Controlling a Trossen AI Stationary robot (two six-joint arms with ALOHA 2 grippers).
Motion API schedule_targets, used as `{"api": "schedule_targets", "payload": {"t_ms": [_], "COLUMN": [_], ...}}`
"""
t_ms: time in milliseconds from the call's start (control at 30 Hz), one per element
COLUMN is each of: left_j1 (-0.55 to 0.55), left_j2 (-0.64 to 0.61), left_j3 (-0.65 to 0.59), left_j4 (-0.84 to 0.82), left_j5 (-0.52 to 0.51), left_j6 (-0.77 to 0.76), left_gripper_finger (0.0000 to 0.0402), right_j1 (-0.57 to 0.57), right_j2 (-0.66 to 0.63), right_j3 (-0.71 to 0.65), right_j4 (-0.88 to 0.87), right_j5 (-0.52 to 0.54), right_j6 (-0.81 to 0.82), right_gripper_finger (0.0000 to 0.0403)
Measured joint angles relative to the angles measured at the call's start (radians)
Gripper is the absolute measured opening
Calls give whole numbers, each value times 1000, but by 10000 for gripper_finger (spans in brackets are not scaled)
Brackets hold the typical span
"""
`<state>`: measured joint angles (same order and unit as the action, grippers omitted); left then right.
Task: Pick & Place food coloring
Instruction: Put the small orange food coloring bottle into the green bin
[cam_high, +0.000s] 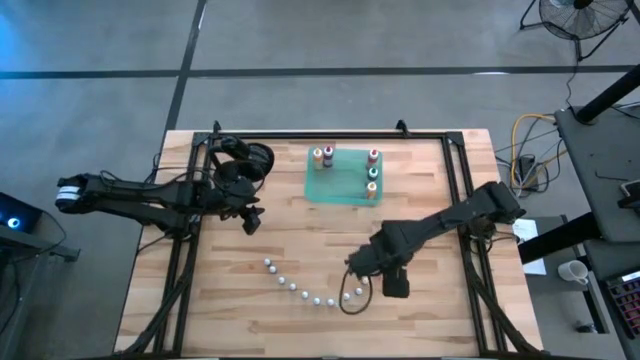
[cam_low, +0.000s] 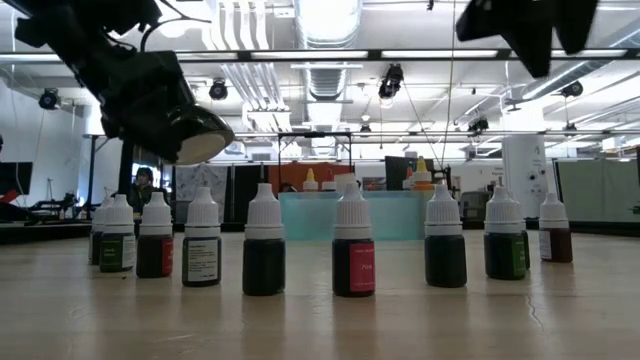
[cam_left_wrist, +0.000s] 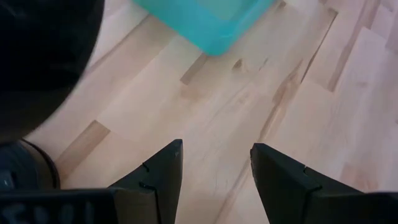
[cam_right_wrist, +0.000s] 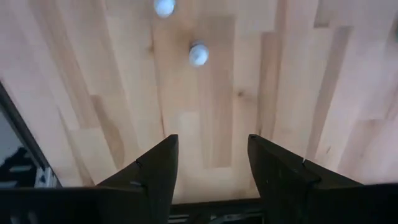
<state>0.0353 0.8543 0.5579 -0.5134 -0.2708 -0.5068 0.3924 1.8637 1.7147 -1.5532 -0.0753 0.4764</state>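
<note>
Wooden table (cam_high: 420, 310) planks are carrying a curved row of white-capped food coloring bottles (cam_high: 300, 290) near the front edge, with more standing in the green tray (cam_high: 335, 185) toward the back edge. Right gripper (cam_right_wrist: 208, 165) is hovering with jaws parted and empty, two caps (cam_right_wrist: 198, 54) lying just ahead of its tips. Left gripper (cam_left_wrist: 214, 168) is waiting open and empty near the tray's corner.

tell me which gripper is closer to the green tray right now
Left. The left gripper hovers open just off the green tray, near its front left corner. The right gripper hangs open farther away, over the curved row of white-capped bottles near the table's front.
</note>
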Motion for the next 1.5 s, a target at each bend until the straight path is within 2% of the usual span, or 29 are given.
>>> {"api": "schedule_targets", "payload": {"t_ms": [167,300,400,467,600,733,833,933,1033,1133,1333,1500], "left_j1": [0,0,0,0,0,0,0,0,0,0,0,0], "left_j2": [0,0,0,0,0,0,0,0,0,0,0,0], "left_j3": [-24,-22,-22,-22,-22,-22,-22,-22,-22,-22,-22,-21], "left_j4": [36,56,93,114,140,144,144,147,147,147,163,185], "left_j5": [5,4,5,4,4,0,0,-1,-1,-3,-3,-3], "left_j6": [-1,-1,-3,-3,0,0,-7,-13,-17,-23,-25,-4], "left_gripper_finger": [163,163,163,163,163,163,163,163,163,163,163,163], "right_j1": [45,69,104,127,152,146,143,145,143,141,133,119], "right_j2": [-26,-110,-192,-236,-305,-328,-341,-340,-334,-328,-325,-311], "right_j3": [-81,-172,-262,-328,-445,-491,-526,-579,-634,-672,-725,-763], "right_j4": [68,248,310,317,318,395,518,615,686,729,864,896], "right_j5": [32,131,233,258,251,273,314,303,250,209,205,205], "right_j6": [11,137,175,155,1,76,5,-100,-135,-139,-155,-159], "right_gripper_finger": [185,185,185,185,185,185,185,185,185,185,185,185]}}
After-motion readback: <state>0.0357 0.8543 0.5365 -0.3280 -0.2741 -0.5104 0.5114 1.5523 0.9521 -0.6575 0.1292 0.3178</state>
